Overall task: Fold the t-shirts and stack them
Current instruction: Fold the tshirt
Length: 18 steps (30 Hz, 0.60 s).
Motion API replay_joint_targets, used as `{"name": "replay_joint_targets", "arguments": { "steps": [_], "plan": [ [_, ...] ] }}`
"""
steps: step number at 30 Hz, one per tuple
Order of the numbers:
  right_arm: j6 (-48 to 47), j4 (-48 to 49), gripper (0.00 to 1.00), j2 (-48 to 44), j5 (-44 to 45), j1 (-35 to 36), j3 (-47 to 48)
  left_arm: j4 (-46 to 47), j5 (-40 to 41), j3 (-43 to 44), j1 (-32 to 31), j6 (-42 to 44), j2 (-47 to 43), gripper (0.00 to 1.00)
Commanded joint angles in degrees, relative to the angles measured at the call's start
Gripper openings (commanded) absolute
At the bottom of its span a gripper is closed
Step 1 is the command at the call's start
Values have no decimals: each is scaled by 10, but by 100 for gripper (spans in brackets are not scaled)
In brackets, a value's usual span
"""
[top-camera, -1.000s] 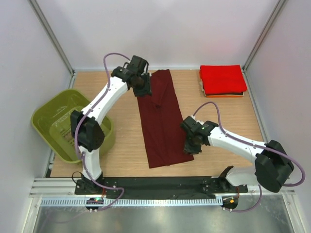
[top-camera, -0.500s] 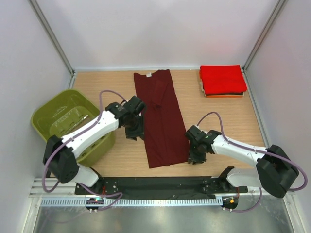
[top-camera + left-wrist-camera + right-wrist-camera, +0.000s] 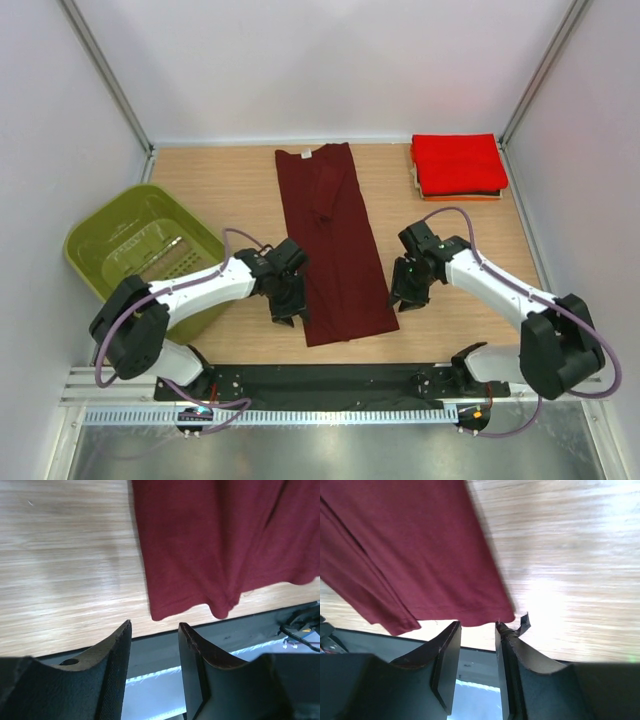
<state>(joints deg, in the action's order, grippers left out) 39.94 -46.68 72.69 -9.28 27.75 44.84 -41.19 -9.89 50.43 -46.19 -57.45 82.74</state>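
Note:
A dark maroon t-shirt (image 3: 333, 240) lies as a long folded strip down the middle of the table, also in the left wrist view (image 3: 215, 540) and the right wrist view (image 3: 415, 555). A bright red folded shirt (image 3: 458, 163) tops a stack at the back right, with thin orange and dark shirts (image 3: 462, 196) under it. My left gripper (image 3: 290, 312) is open and empty, at the strip's near left corner (image 3: 155, 615). My right gripper (image 3: 408, 300) is open and empty, at the strip's near right corner (image 3: 507, 617).
An olive-green plastic basket (image 3: 100, 235) stands at the left edge of the table, next to the left arm. A black base rail (image 3: 340, 380) runs along the near edge. White walls enclose the table on three sides.
My left arm swung from the shirt's collar end at the back down to its near left corner. My right gripper shifted slightly back and right beside the near right corner.

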Motion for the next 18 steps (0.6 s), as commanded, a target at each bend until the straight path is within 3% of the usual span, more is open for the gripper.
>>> {"name": "replay_joint_targets", "arguments": {
  "steps": [1,7,18],
  "plan": [
    [-72,-31,41,26,-37,-20,31,59,-6,-21,-14,-44,9,44],
    [-86,4,48,53,-94,-52,-3,85,-6,-46,-42,-80,26,45],
    [-66,41,44,105,-61,-68,-47,90,15,-46,-50,-100,59,43]
  ]
}}
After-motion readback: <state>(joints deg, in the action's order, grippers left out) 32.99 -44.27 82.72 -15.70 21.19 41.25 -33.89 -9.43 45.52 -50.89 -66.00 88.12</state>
